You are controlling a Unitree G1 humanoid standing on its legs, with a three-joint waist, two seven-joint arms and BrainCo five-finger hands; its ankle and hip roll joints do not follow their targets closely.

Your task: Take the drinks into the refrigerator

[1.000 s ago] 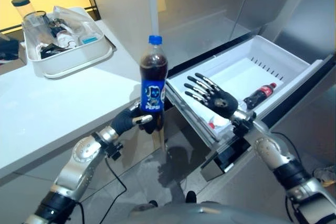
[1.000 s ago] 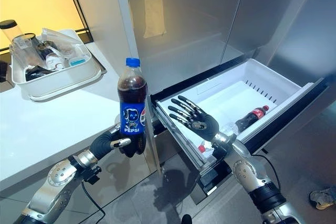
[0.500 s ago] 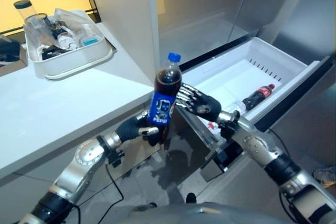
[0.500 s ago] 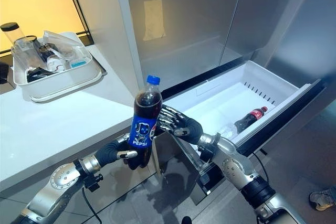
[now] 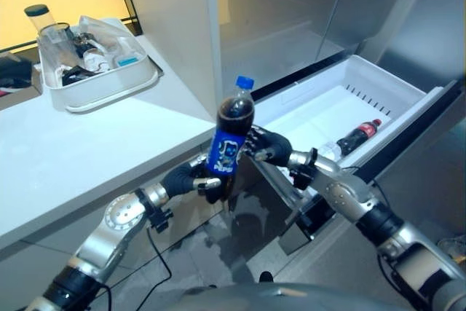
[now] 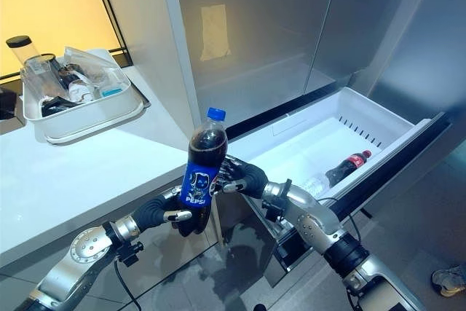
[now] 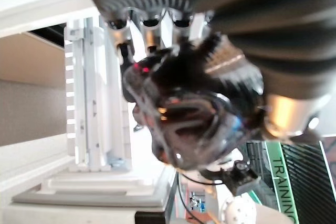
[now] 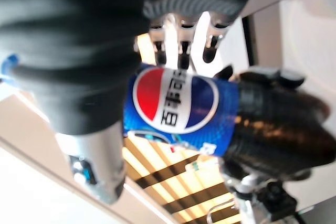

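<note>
The left hand (image 5: 191, 177) is curled round the base of the cola bottle (image 5: 229, 140), which stands nearly upright just off the worktop's (image 5: 87, 151) front edge. The right hand (image 6: 244, 178) touches its label; I cannot tell if those fingers have closed. Beyond lies the open drawer (image 6: 378, 125).

- The white surface (image 5: 87, 151) is carrying a white tray (image 5: 109, 81) near its far edge, cluttered with containers.
- The open white drawer (image 6: 408, 132) is holding a small red-capped cola bottle (image 6: 346, 166) lying near its front right corner.

head stereo pair looking down; wrist cameras close on bottle (image 8: 178, 109)
</note>
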